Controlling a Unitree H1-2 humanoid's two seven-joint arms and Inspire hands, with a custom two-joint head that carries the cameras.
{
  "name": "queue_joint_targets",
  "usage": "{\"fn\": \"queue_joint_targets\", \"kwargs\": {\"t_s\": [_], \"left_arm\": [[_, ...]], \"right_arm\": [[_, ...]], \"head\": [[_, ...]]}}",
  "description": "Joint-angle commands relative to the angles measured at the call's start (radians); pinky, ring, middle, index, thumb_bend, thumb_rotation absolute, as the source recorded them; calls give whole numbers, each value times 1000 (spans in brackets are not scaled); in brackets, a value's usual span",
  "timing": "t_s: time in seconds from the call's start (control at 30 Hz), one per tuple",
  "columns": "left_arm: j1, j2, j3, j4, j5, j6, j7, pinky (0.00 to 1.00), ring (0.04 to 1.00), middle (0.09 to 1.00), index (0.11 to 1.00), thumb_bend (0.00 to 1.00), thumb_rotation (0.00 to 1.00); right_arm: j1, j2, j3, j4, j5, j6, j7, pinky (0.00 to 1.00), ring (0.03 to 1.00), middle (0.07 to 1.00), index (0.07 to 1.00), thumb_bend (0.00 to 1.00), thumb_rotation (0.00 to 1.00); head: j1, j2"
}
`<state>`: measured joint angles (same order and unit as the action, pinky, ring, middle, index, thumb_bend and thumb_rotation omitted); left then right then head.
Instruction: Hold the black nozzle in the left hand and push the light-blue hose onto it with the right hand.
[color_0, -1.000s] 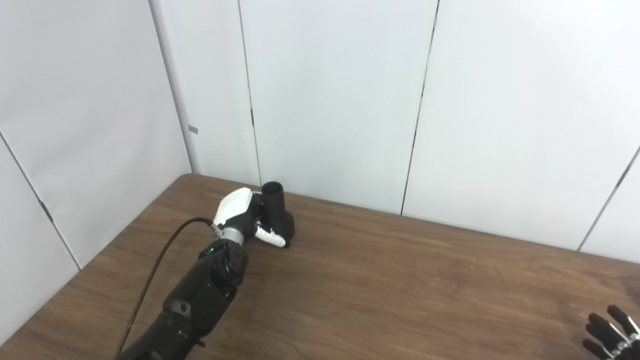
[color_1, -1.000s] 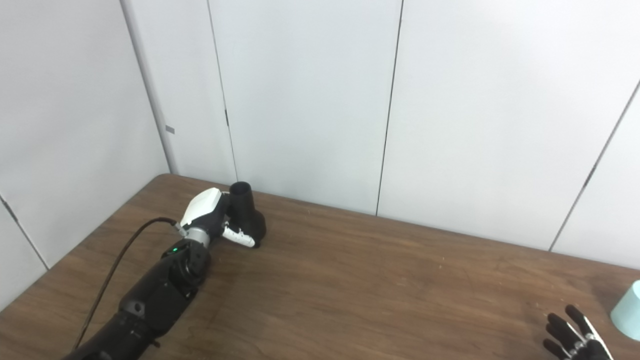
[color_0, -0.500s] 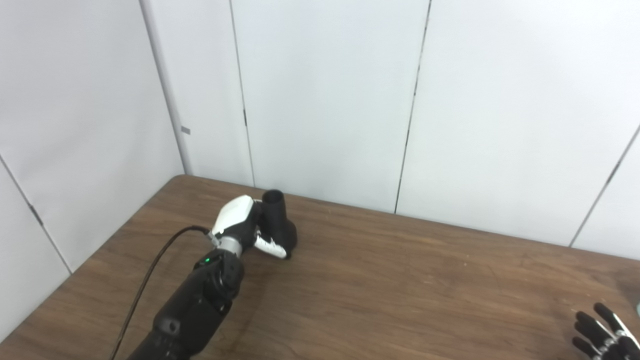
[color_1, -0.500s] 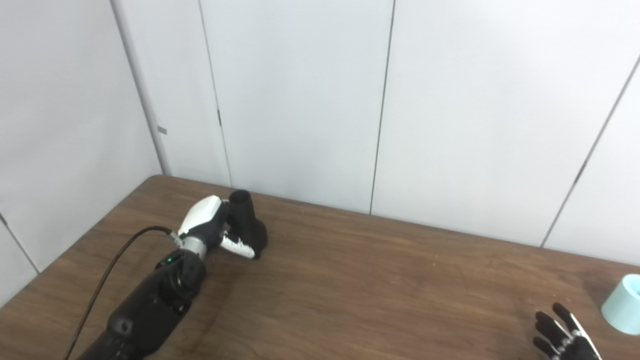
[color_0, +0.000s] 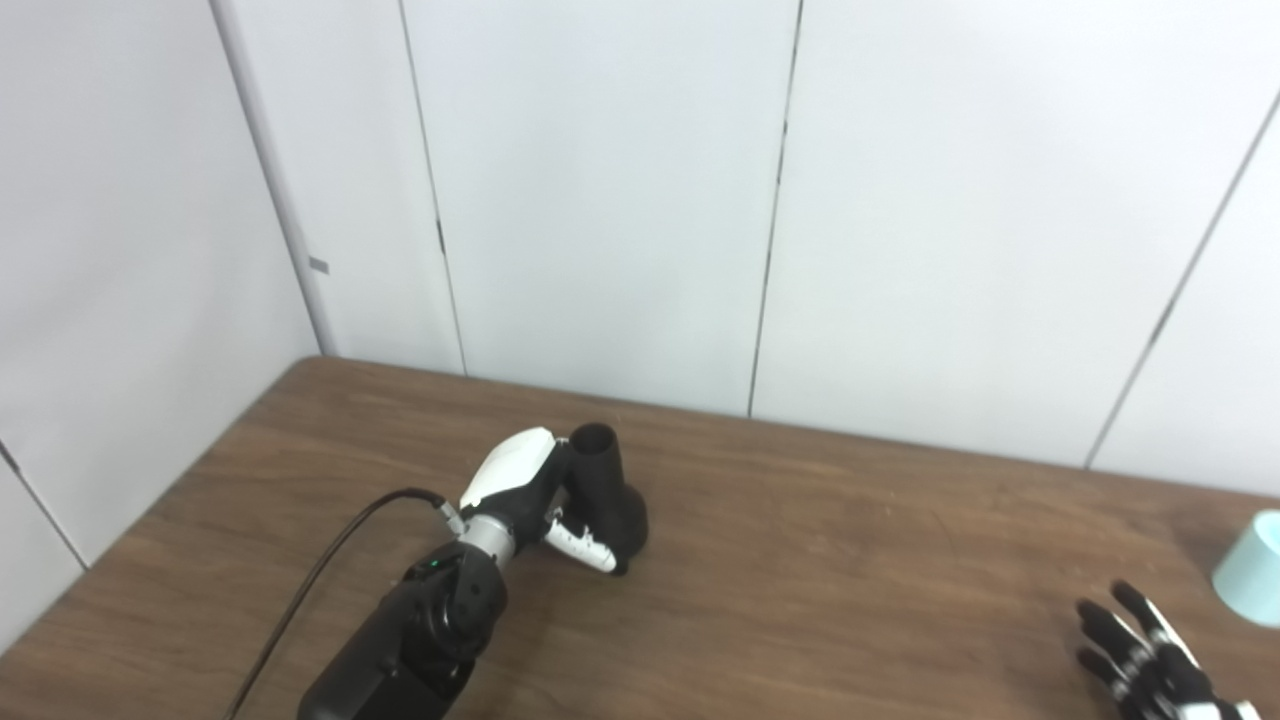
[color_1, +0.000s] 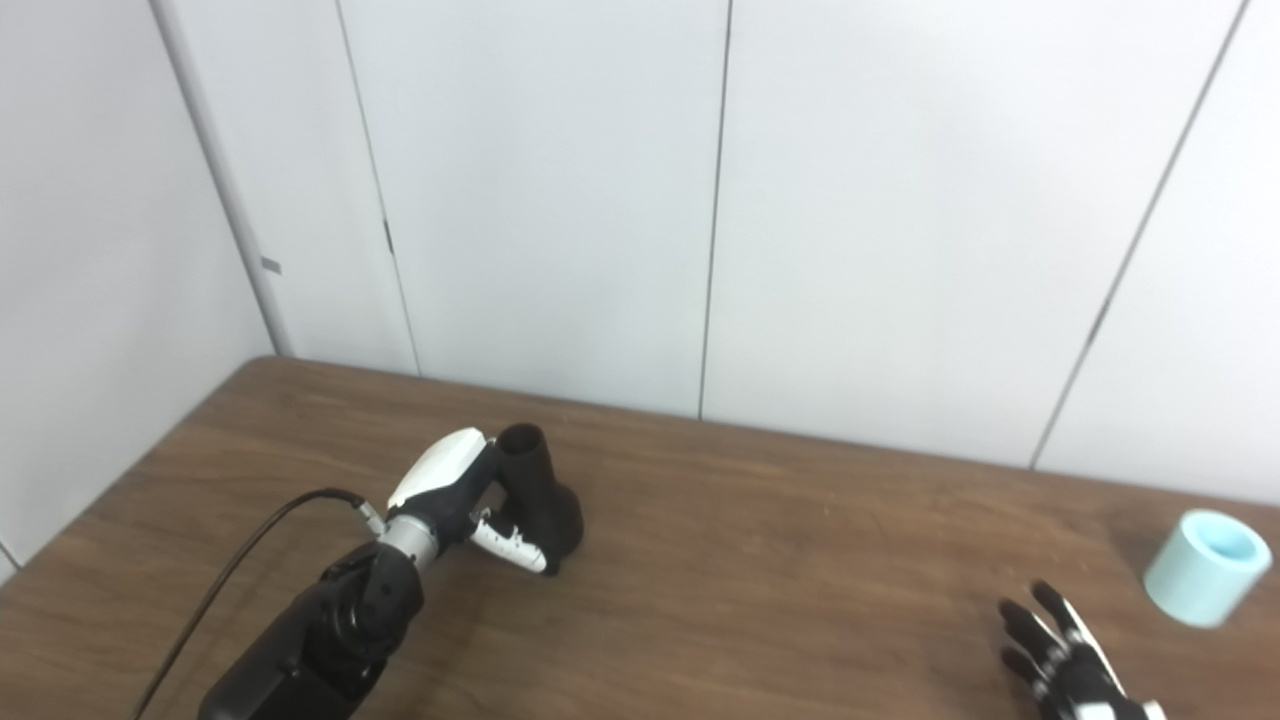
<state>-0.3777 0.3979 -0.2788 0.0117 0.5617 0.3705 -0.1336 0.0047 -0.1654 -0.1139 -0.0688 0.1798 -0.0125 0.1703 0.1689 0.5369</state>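
L fingers (color_1: 510, 545) round black nozzle (color_1: 540, 500)

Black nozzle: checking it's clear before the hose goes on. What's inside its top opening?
The black nozzle opens upward; only a dark bore shows, its depth hidden. Left hand grips it.

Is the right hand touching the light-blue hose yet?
Apart. The right eye view shows bare table between the right hand and the light-blue hose.

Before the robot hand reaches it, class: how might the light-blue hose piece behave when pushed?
The hose piece looks like a short, tilted cylinder, so it may roll or topple. Its thick wall suggests it stays fairly stiff. The open right robot hand is apart from it.
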Motion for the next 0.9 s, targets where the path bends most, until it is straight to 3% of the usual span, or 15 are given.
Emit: {"fn": "queue_joint_targets", "kwargs": {"t_s": [0.0, 0.37, 0.57, 0.87], "left_arm": [[9, -25, -32, -49, 6, -16, -36, 946, 667, 504, 479, 523, 0], [92, -58, -178, -206, 64, 32, -182, 959, 655, 517, 468, 522, 0], [127, -74, -254, -232, 62, -8, -213, 989, 650, 519, 464, 521, 0], [117, -89, -349, -219, 90, -19, -256, 989, 649, 502, 477, 523, 0]], "right_arm": [[17, 21, 9, -8, 6, -2, -10, 887, 928, 874, 950, 561, 926], [16, 33, 31, -78, -3, 69, -36, 900, 931, 871, 952, 555, 937], [11, 42, 39, -129, -6, 123, -55, 898, 939, 883, 954, 573, 947], [2, 63, 43, -220, -21, 212, -86, 909, 944, 889, 961, 529, 983]], "head": [[0, 1], [-61, 49], [-117, 90], [-183, 130]]}}
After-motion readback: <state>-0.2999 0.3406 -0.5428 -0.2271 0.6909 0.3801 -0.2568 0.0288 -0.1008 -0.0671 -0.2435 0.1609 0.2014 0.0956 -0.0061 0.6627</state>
